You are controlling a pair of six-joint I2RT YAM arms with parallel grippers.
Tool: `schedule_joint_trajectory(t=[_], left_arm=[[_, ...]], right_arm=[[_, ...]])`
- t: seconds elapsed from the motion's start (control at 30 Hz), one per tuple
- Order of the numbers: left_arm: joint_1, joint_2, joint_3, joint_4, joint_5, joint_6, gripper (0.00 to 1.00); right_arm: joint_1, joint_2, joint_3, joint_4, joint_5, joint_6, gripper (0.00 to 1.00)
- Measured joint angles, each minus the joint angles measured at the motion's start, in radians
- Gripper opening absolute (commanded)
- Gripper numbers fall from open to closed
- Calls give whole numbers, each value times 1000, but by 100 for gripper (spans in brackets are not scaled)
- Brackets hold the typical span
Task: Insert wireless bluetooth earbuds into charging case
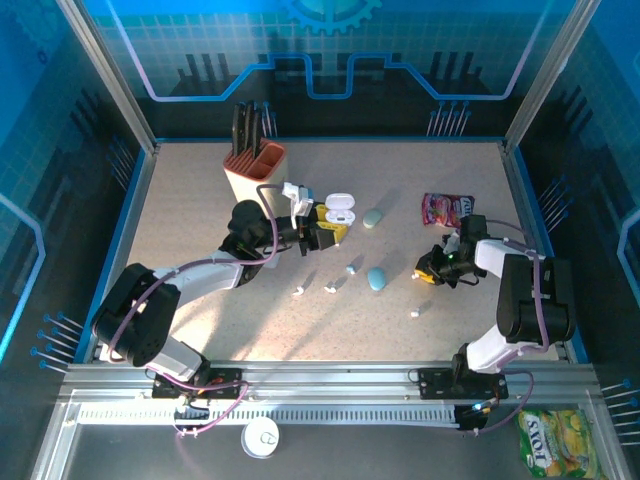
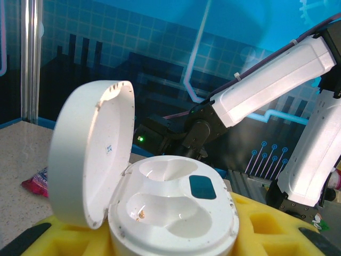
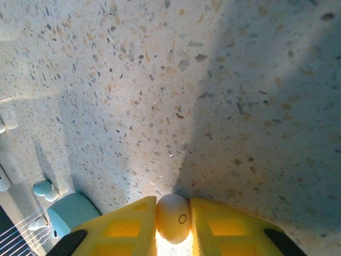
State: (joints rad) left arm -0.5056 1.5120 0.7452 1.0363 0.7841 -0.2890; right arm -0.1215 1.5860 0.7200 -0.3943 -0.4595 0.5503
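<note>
My left gripper [image 1: 322,228] is shut on an open white charging case [image 1: 339,208], held above the table's middle left. In the left wrist view the charging case [image 2: 176,205] sits between the yellow fingers [image 2: 277,229], with its lid [image 2: 90,152] swung up to the left and both wells empty. My right gripper [image 1: 431,270] is down at the tabletop on the right, shut on a white earbud [image 3: 171,213] pinched between its yellow fingers [image 3: 125,226]. Loose earbuds [image 1: 298,291] [image 1: 330,288] [image 1: 414,312] lie on the table.
Two closed teal cases [image 1: 372,217] [image 1: 377,278] lie mid-table; one teal case [image 3: 72,213] is close to the left of my right fingers. A knife block [image 1: 255,168] stands at the back left. A red packet [image 1: 446,208] lies behind the right gripper.
</note>
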Motion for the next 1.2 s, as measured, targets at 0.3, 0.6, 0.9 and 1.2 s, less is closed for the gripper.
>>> schedule_joint_trajectory(t=[0.3, 0.6, 0.9, 1.2], left_arm=[[0, 0, 0, 0, 0, 0, 33], [0, 0, 0, 0, 0, 0, 33], [11, 0, 0, 1, 0, 0, 33], [28, 13, -1, 8, 0, 0, 33]], right_arm=[[5, 18, 14, -5, -5, 5, 22], [24, 13, 34, -32, 25, 0, 20], [151, -84, 194, -247, 238, -63, 21], [336, -68, 372, -465, 491, -114, 22]])
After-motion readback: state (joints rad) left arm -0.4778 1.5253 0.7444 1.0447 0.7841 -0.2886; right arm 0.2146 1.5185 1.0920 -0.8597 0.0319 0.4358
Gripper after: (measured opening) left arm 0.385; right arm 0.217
